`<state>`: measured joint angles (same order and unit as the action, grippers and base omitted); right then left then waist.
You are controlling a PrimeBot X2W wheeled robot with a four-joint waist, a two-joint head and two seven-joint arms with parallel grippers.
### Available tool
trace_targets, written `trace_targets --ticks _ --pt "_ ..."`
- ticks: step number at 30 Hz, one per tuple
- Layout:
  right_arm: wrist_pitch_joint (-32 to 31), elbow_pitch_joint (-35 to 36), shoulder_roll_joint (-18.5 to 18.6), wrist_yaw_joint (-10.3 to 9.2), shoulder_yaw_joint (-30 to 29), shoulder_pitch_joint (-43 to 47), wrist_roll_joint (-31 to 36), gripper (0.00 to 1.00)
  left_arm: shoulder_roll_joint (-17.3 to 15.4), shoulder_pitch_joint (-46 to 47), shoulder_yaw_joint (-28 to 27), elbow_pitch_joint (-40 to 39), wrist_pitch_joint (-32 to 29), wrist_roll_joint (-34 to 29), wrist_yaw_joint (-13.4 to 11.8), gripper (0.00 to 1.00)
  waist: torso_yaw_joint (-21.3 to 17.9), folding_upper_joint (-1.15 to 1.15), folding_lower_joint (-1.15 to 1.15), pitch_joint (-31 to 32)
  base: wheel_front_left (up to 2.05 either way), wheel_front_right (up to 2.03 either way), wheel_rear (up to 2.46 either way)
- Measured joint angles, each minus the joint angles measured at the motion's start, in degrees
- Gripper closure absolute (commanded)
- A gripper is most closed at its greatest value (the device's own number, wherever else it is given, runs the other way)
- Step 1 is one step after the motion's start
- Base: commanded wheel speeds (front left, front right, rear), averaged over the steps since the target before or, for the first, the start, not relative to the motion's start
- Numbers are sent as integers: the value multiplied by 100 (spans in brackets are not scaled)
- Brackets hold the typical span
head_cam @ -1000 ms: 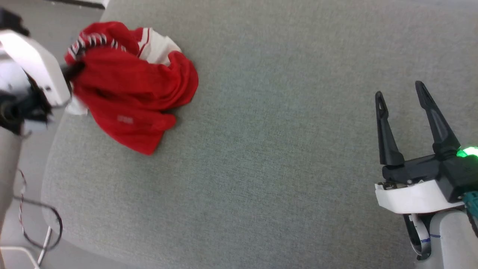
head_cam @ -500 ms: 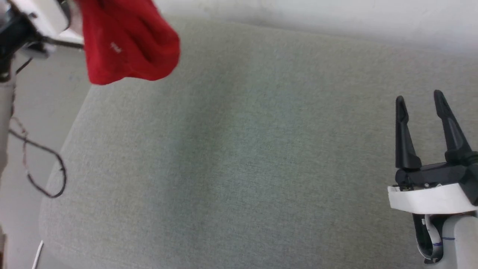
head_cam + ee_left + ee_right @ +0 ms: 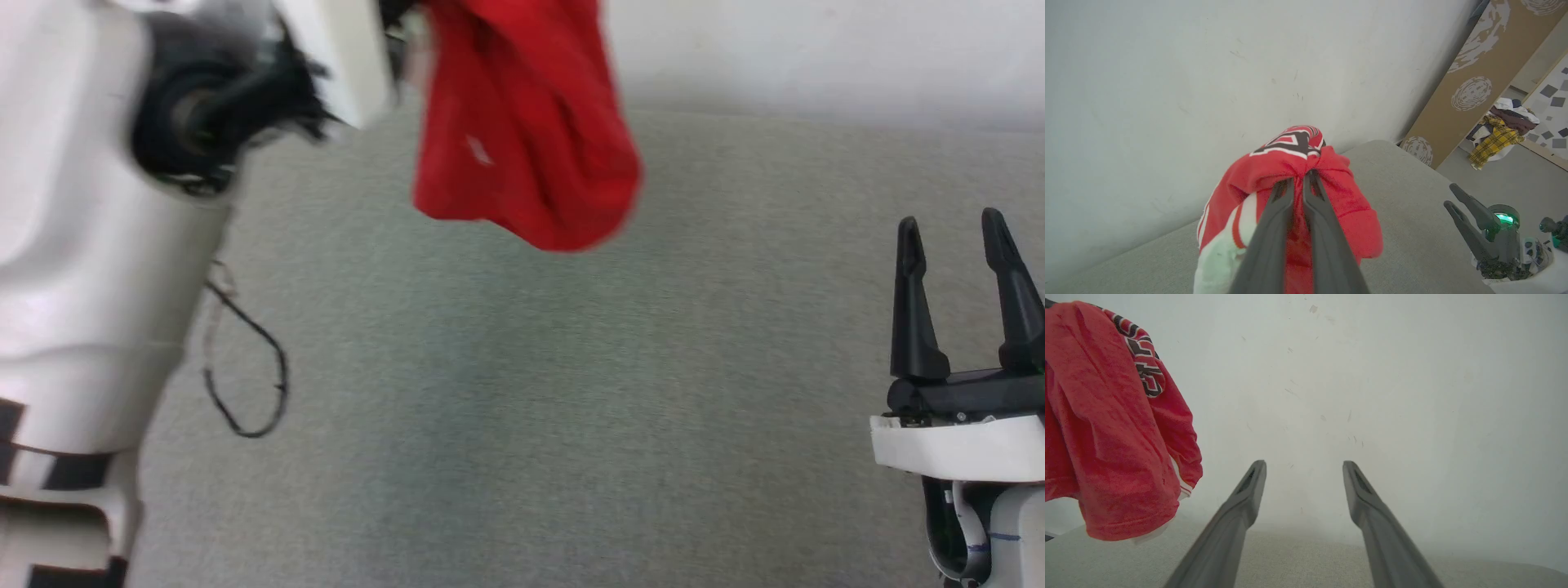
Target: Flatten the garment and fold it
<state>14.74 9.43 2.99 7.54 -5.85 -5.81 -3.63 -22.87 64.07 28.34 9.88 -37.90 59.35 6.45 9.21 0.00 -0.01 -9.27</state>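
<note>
**The garment** (image 3: 522,131), a bunched red shirt, hangs clear of the grey padded surface (image 3: 571,408) at about 12 o'clock in the head view; its lower edge is blurred. In the left wrist view the left gripper (image 3: 1300,177) has its two dark fingers pressed together on a fold of the red cloth, pinching it. Black white-outlined lettering (image 3: 1290,145) lies just past the fingertips toward 12 o'clock, and a white sleeve (image 3: 1224,245) droops toward 7 o'clock. In the right wrist view the garment hangs at 9 to 10 o'clock in front of the white wall (image 3: 1412,375). The right gripper (image 3: 951,229), at 4 o'clock in the head view, has its fingers spread wide and is well apart from the cloth. The left arm's pale forearm (image 3: 82,245) occupies 9 o'clock, with a dark cable loop (image 3: 245,392) just beside it. A brown patterned panel (image 3: 1474,81) and a pile of clothes (image 3: 1498,130) stand at 2 o'clock in the left wrist view.
</note>
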Motion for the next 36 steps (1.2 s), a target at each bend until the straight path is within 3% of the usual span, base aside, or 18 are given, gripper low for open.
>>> trace_targets --ticks 8,14,19,24,29,30,31,36 --pt "0 69 -1 0 -48 -9 -75 0 343 -264 668 -171 85 -214 13 100 -483 0 1 -69 0 0 0" --pt "0 98 0 0 -86 -12 -153 0 337 -1029 1248 42 713 -654 56 100 -835 0 1 -113 0 0 0" --pt "0 114 2 0 -146 3 -158 0 478 -1767 1740 582 1378 -934 58 100 -1040 0 1 -136 0 0 0" --pt "0 142 1 0 -140 21 -159 0 637 -2271 2251 1518 1572 -1165 64 100 -1129 0 1 -166 0 0 0" --pt "0 158 1 0 -175 37 -158 0 827 -2392 2309 2103 1851 -1222 65 100 -1086 0 1 -189 0 0 0" --pt "0 157 2 0 -185 46 -157 0 862 -2369 2305 2172 1938 -1256 63 62 -1059 0 1 -189 0 0 0" --pt "0 156 2 0 -196 56 -156 0 886 -2331 2312 2221 2026 -1310 63 0 -1029 0 1 -186 0 0 0" --pt "0 149 1 0 -198 107 -146 0 944 -2073 2242 2281 2474 -1430 59 0 -865 0 1 -111 0 0 0"
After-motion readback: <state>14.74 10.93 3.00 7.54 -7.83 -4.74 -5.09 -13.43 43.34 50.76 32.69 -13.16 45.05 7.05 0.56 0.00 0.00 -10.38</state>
